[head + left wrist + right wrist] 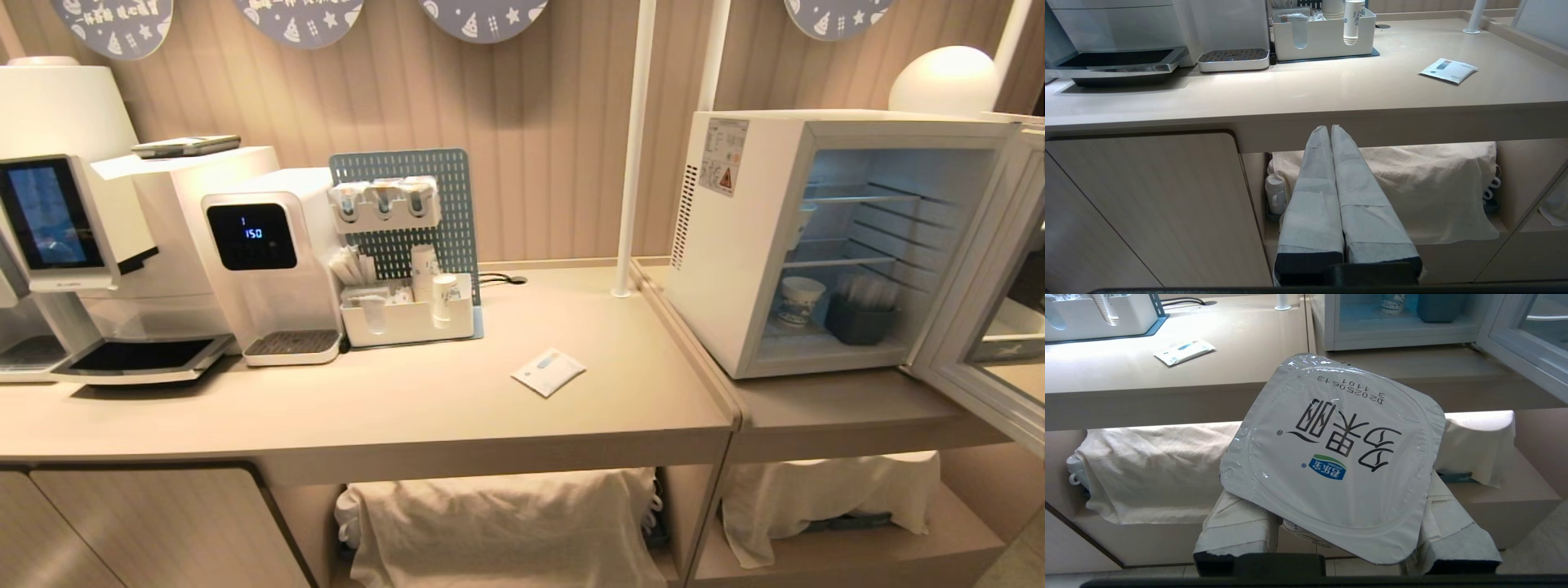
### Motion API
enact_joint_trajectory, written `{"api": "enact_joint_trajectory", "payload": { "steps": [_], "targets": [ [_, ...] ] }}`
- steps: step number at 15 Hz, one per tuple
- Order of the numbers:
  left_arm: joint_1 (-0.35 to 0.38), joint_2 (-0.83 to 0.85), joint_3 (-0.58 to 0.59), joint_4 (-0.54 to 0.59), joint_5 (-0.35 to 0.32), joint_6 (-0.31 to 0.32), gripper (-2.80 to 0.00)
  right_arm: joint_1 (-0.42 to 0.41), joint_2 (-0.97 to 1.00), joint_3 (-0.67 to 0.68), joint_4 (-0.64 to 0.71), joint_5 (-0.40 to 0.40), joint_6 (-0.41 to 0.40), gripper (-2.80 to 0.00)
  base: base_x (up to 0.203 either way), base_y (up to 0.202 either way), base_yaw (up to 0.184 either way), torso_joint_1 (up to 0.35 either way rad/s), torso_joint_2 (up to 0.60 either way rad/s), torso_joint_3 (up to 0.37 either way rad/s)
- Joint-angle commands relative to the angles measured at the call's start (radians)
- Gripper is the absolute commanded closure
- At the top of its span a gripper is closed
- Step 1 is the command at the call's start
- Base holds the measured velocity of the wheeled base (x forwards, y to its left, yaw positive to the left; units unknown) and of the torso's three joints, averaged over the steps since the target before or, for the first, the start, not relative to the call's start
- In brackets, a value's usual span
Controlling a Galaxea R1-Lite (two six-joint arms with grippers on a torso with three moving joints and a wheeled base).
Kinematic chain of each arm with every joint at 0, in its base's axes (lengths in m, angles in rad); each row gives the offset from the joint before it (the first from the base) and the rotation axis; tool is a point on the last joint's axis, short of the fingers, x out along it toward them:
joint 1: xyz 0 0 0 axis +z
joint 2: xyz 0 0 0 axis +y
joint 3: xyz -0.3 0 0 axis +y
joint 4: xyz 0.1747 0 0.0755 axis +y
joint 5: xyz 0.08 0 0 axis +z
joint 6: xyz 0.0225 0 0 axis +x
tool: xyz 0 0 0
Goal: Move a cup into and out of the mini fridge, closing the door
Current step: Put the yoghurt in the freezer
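The left hand (1331,130) hangs low in front of the counter (1306,94), its two wrapped fingers (1314,183) pressed flat together and holding nothing. Behind them a pale cloth (1433,188) covers things on the open shelf under the counter. Up on the counter lie a small flat packet (1448,70), a white box with paper cups (1327,36), and a machine's drip tray (1233,59).

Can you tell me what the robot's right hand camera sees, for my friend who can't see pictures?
The right gripper holds the cup, a small white yogurt cup whose foil lid fills the middle of the picture. Behind it are a beige counter and the mini fridge with the door open.
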Motion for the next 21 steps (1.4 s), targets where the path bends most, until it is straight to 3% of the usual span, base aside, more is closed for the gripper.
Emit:
{"api": "enact_joint_trajectory", "payload": {
  "steps": [1, 21],
  "targets": [
    [0.003, 0.002, -0.001, 0.003, 0.001, 0.0, 0.0, 0.002, 0.003, 0.0, 0.0, -0.001, 0.0, 0.0, 0.001, -0.087, 0.008, 0.002, 0.0, 0.001],
    [0.003, 0.002, 0.001, -0.003, -0.001, -0.004, 0.0, 0.002, 0.003, 0.002, 0.0, -0.001, 0.0, 0.0, 0.0, -0.189, 0.001, 0.003, 0.0, 0.002]
  ]
}}
